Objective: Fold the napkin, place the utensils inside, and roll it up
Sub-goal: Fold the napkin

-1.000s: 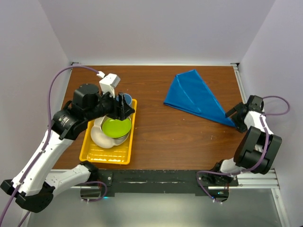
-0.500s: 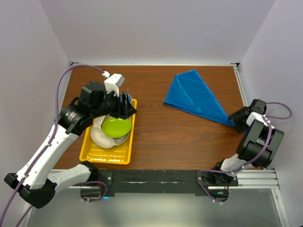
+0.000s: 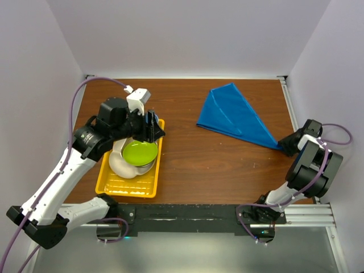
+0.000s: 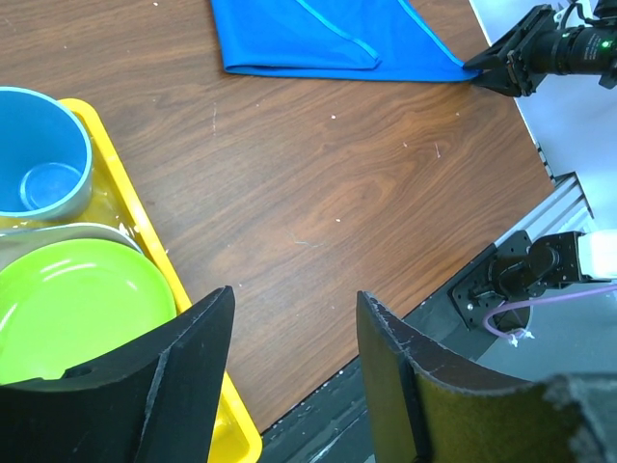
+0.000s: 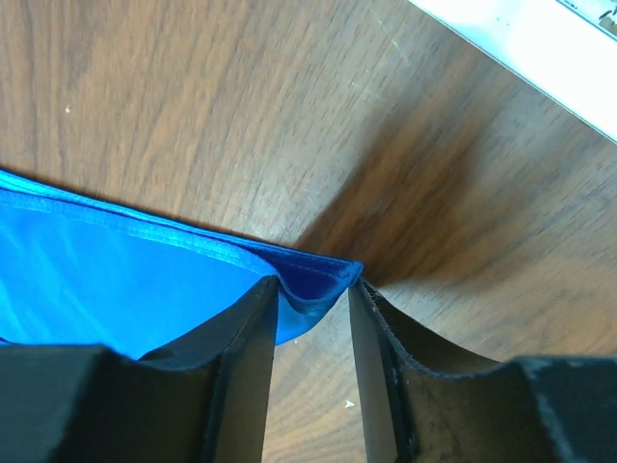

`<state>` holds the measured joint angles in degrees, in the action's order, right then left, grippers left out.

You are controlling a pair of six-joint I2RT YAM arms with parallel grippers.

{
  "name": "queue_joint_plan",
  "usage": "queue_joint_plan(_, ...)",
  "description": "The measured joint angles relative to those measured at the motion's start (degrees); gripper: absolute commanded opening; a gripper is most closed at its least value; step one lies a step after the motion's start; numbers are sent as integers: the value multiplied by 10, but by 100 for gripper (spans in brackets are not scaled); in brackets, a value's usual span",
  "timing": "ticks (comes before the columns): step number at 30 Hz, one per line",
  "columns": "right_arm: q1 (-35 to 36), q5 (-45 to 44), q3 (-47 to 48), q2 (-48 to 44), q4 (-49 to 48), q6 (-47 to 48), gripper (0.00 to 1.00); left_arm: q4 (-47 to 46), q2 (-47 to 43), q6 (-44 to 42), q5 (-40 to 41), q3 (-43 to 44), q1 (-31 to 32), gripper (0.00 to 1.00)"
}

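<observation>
Wood-grain table [image 3: 187, 165]; pale lilac walls [image 3: 187, 34]; floor [image 3: 187, 256] possibly grey.

Nothing legible anywhere — no lettering, label, brand or number shows in any view.

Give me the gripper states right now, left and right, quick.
Left gripper: open, holding nothing.
Right gripper: part open, closing on the corner of the napkin.
</observation>
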<state>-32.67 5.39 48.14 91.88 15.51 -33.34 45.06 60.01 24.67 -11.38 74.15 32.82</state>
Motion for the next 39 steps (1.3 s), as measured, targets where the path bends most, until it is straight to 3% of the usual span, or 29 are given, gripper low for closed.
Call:
queue_joint_plan(3,0,0,0,0,1,8,31,0,3,3,-4,0,0,58)
queue_joint_plan(9,0,1,0,-9,24,31,13,0,3,3,-4,0,0,58)
queue_joint_plan(16,20,-2,19,-68,80,50,9,1,2,3,-15,0,0,57)
queue_joint_plan(30,276,-20,141,-99,94,110,9,0,2,3,-41,0,0,59)
queue_joint_plan(39,360,-8,177,-49,94,177,9,0,10,4,-47,-1,0,59)
